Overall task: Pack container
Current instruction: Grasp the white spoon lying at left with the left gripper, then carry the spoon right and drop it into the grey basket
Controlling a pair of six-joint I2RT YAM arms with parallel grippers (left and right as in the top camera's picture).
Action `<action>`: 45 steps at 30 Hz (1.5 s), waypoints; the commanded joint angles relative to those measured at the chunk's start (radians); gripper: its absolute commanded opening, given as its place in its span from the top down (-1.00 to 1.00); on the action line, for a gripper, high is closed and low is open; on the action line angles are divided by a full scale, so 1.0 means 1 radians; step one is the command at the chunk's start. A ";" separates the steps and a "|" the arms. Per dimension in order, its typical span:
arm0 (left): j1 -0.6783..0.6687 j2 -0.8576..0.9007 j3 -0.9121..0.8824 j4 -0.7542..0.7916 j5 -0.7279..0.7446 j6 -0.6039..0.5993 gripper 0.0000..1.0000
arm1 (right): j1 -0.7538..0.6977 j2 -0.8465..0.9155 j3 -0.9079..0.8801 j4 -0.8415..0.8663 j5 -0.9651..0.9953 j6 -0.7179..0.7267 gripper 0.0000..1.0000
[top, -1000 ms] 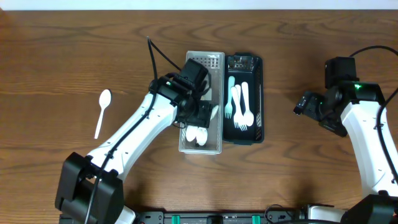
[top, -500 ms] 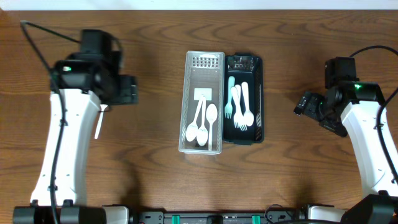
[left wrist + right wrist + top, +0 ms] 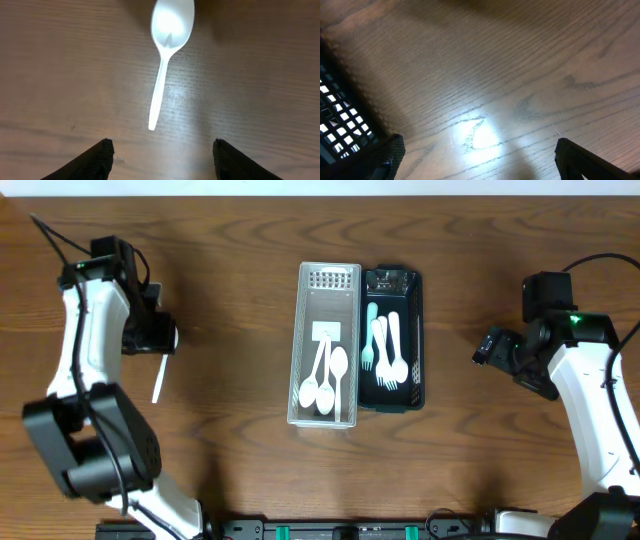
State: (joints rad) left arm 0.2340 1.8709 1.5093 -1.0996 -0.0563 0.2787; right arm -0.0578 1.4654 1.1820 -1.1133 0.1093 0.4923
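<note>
One white spoon [image 3: 164, 65] is not yet packed. It lies flat on the table [image 3: 230, 450], well to the left of both trays. The left end effector [image 3: 162, 160] hovers over the bowl end of the spoon. Its fingers [image 3: 95, 161] are spread wide, one to each side of the handle line, and nothing is gripped. The right end effector [image 3: 480, 165] is over bare table just beside the black tray [image 3: 420, 340], also spread and empty.

Probable fault conditions:

- **Missed grasp.** The handle is thin and appears to lie flush on the wood. Fingers that close too high will pass over it. Fingers that descend too far will strike the table.
- **Pivot on closure.** The handle lies slightly askew to the finger line. Uneven contact is likely to spin the spoon instead of capturing it.
- **Swing in transit.** A grip at the bowl end leaves the handle as a long overhang. The spoon may rotate or slip out under fast motion.
- **Wrong compartment.** The spoons [image 3: 325, 385] occupy the clear tray [image 3: 296, 380], and the forks [image 3: 388, 355] occupy the black tray touching it. A small lateral error will deliver the spoon to the forks.
- **Poor release.** A drop from height onto the stacked spoons may leave this one propped across the rim.
</note>
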 commanded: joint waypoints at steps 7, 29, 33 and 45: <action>0.003 0.150 -0.013 0.066 -0.009 0.043 -0.33 | -0.001 0.001 -0.002 0.006 0.023 0.000 -0.98; 0.031 0.285 -0.016 0.129 -0.008 0.207 -0.01 | -0.001 0.001 -0.002 0.006 0.047 0.000 -0.99; 0.031 0.312 -0.034 0.126 -0.008 0.207 0.10 | -0.001 0.001 -0.002 0.006 0.048 0.000 -0.99; -0.011 0.252 0.002 0.081 0.057 0.148 0.88 | -0.001 0.001 -0.002 0.005 0.048 0.000 -0.98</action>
State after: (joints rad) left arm 0.2504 2.1330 1.4925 -1.0000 -0.0402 0.4515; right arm -0.0578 1.4654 1.1820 -1.1072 0.1356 0.4923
